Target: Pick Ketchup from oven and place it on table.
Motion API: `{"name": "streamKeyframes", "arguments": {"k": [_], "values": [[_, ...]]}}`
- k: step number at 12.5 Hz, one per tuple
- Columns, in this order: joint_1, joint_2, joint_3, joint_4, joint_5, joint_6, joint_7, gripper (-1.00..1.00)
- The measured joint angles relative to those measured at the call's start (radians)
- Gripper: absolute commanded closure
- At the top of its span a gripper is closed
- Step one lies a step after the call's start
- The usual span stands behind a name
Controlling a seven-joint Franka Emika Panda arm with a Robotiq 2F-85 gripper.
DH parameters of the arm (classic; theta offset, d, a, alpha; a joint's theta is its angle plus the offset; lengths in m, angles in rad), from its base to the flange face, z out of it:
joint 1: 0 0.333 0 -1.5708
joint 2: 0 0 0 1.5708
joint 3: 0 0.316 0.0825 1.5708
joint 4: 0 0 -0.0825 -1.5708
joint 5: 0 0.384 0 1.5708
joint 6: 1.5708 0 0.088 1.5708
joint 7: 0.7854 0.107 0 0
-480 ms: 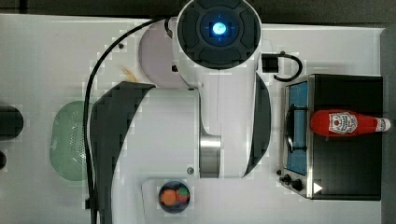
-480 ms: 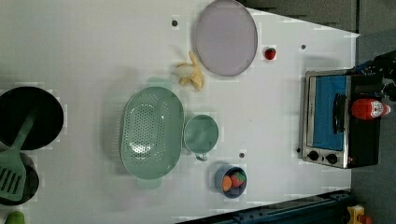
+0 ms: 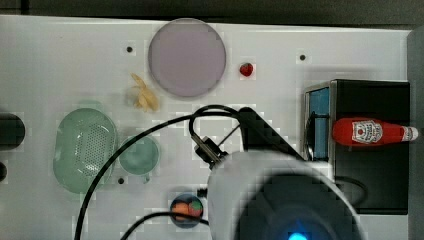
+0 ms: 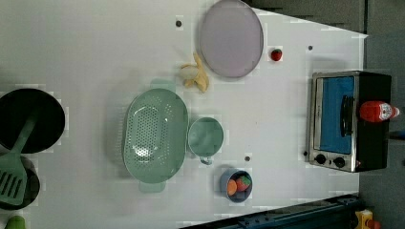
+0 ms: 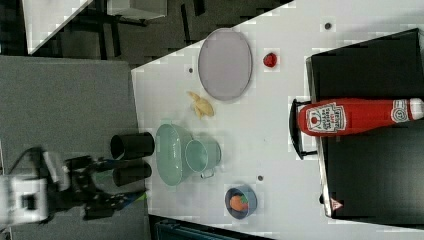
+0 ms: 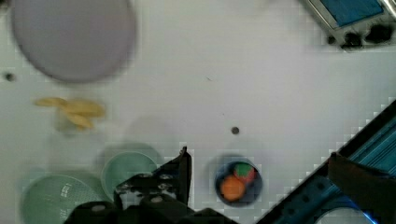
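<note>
Lying on its side on the flat black roof of the oven [image 3: 370,145], the Ketchup [image 3: 367,132] is not yet touched. In the top view it rests near the oven's front edge, above the bluish glass door, its white cap pointing to the top view's right, away from the door. It is a small red squeeze bottle with a white-and-red label around its middle, narrowing toward the cap.

The gripper [image 6: 257,172] hangs above the table [image 3: 280,75], well apart from the bottle, over a small dark bowl of toy fruit [image 6: 238,181]. Its fingers are spread wide with nothing between them.

Risks from here, as a judgement: the bottle is round and lies loose, so a glancing finger could roll it off the oven roof. Closing across the tapered neck might let it slip out. A low approach could strike the oven's edge or handle. When setting it down, the green colander [image 3: 85,150], green cup [image 3: 139,155], plate [image 3: 187,57] and strawberry [image 3: 246,69] crowd the table, so an open white patch needs choosing.
</note>
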State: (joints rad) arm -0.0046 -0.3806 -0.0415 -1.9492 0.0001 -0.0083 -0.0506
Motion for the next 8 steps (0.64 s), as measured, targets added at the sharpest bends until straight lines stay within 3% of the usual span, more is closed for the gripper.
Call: {"name": "streamKeyframes", "arguments": {"k": [3,8], "values": [[-0.003,-0.021,-0.067,0.052,-0.011,0.094,0.000,-1.00],[-0.053,0.152,-0.256,0.056,-0.021,0.234,0.000,-1.00]]}}
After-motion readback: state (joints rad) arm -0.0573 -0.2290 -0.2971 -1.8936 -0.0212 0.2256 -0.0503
